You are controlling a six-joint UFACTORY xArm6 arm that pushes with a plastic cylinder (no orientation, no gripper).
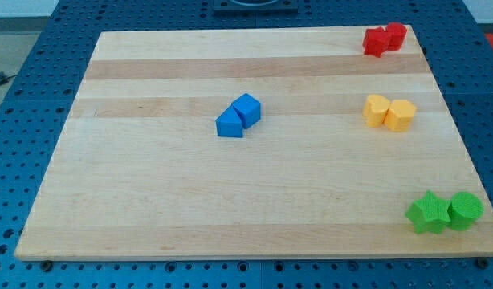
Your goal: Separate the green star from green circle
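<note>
Pale wooden board (pixel 150 201) is lying on a blue perforated table (pixel 38 48), filling most of the camera view. Nothing of the task is showing as done: the green star (pixel 428 213) and the green circle (pixel 465 210) are sitting touching, side by side, at the view's bottom right corner, the circle nearer the board's right edge. All the separating is waiting to be done.

My tip is not showing anywhere, so I cannot tell where it is standing relative to the blocks; no pincer is in view, so its state cannot be told.

Elsewhere, pairs are resting together: the blue triangle (pixel 229 124) against the blue cube (pixel 247 109) near the middle, two yellow blocks (pixel 389 112) at the right, two red blocks (pixel 384 38) at the top right.
</note>
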